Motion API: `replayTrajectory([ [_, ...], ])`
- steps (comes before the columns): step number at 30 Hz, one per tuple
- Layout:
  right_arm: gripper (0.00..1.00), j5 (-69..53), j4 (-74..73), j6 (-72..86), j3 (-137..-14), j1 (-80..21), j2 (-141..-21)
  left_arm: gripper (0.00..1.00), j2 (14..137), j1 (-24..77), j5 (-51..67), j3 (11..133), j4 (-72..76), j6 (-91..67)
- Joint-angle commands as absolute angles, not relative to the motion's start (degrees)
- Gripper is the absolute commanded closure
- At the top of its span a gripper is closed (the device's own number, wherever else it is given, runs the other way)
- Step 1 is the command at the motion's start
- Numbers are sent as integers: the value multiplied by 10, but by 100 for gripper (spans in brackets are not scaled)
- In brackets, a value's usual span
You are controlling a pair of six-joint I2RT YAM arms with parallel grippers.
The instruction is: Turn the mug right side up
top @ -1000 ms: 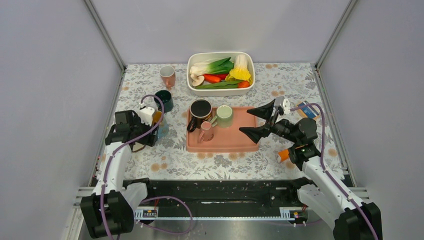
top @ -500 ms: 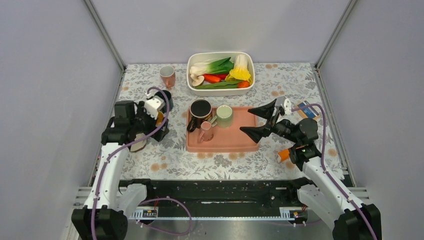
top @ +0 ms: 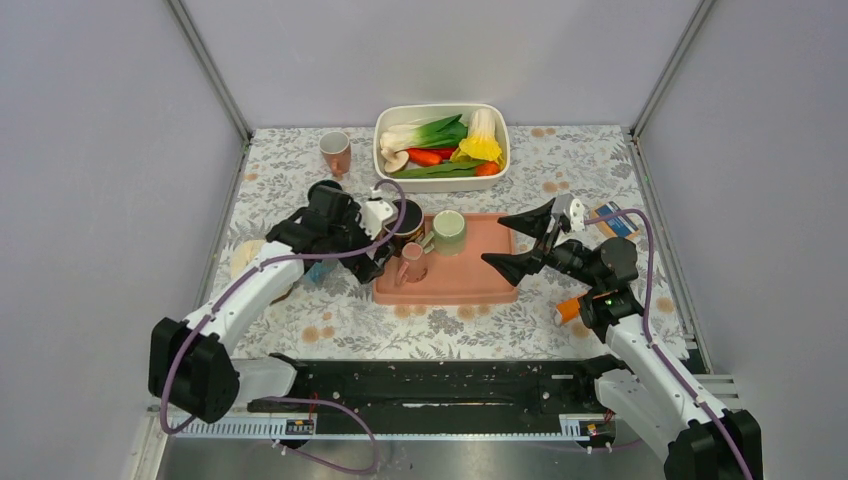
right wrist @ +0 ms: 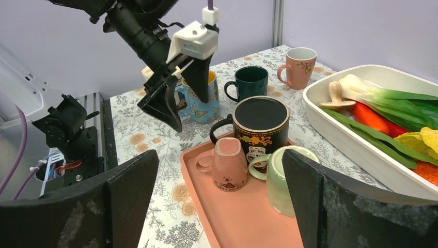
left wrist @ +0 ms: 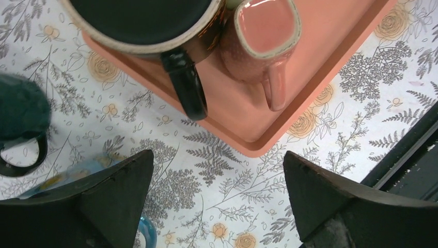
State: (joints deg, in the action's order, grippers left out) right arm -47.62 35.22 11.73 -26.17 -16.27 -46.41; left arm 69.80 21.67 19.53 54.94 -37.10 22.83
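Three mugs stand on a pink tray (top: pixel 470 275): a black mug (top: pixel 402 225) with a dark top, a small pink square mug (top: pixel 411 262) upside down, and a pale green mug (top: pixel 448 231) upside down. My left gripper (top: pixel 375 255) is open and empty, hovering over the tray's near left corner (left wrist: pixel 248 129). In its wrist view the black mug (left wrist: pixel 150 26) and pink mug (left wrist: pixel 263 41) lie just beyond the fingers. My right gripper (top: pixel 515 243) is open and empty above the tray's right end, facing the pink mug (right wrist: pixel 229 163), black mug (right wrist: pixel 260 124) and green mug (right wrist: pixel 284 175).
A white dish (top: pixel 440 165) of vegetables sits behind the tray. A pink mug (top: pixel 336 152) stands upright at the back left. A dark green mug (right wrist: pixel 250 82) and a blue butterfly mug (right wrist: pixel 199 103) stand left of the tray, under my left arm. A black rail runs along the near edge.
My left arm has swung right from the table's left side, over the blue and green mugs, to the tray's left corner. The right arm and all mugs have stayed put.
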Motion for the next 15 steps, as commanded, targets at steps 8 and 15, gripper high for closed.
replayTrajectory([
  [8,1,-483,366,101,-259,-154,-458,2,793,258,109,600,-297,214],
  [15,1,-486,370,100,-255,-152,-456,5,836,258,86,610,-265,213],
])
